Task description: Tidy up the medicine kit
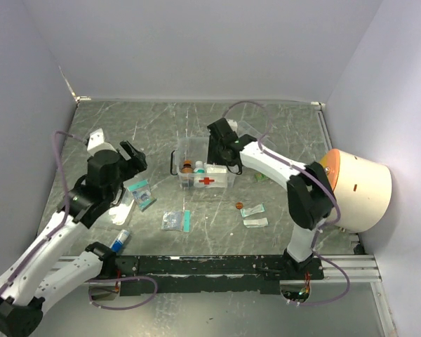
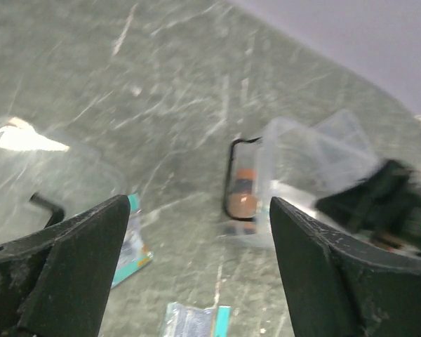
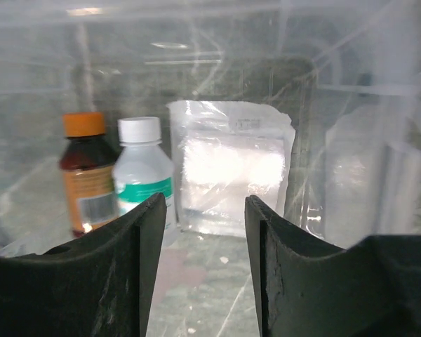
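We find the small clear red-cross medicine kit (image 1: 207, 175) part-filled, flat packets (image 1: 175, 220) lying outside, left gripper (image 1: 133, 156) and right gripper (image 3: 203, 260) open, empty.

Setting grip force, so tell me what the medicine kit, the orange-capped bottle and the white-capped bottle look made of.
The medicine kit: clear glossy hard plastic, apparently; contents show through its walls. The orange-capped bottle: dark amber, plastic or glass, cannot tell; paper-looking label. The white-capped bottle: milky translucent plastic, probably, with a matte white cap.
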`<action>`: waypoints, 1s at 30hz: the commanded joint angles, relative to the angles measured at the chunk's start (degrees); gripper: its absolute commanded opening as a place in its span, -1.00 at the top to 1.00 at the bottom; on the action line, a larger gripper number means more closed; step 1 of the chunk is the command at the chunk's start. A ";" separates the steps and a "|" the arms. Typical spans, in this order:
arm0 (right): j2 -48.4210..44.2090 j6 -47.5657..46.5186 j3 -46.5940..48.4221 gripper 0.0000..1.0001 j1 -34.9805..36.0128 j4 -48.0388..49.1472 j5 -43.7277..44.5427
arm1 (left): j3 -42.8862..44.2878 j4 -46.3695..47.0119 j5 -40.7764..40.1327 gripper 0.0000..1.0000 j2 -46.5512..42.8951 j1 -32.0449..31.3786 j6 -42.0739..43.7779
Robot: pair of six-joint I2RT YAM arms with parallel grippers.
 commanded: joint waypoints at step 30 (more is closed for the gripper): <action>-26.85 -4.29 -18.93 0.33 1.80 24.08 -12.35 | -17.98 10.03 8.64 -0.06 21.10 15.74 -10.82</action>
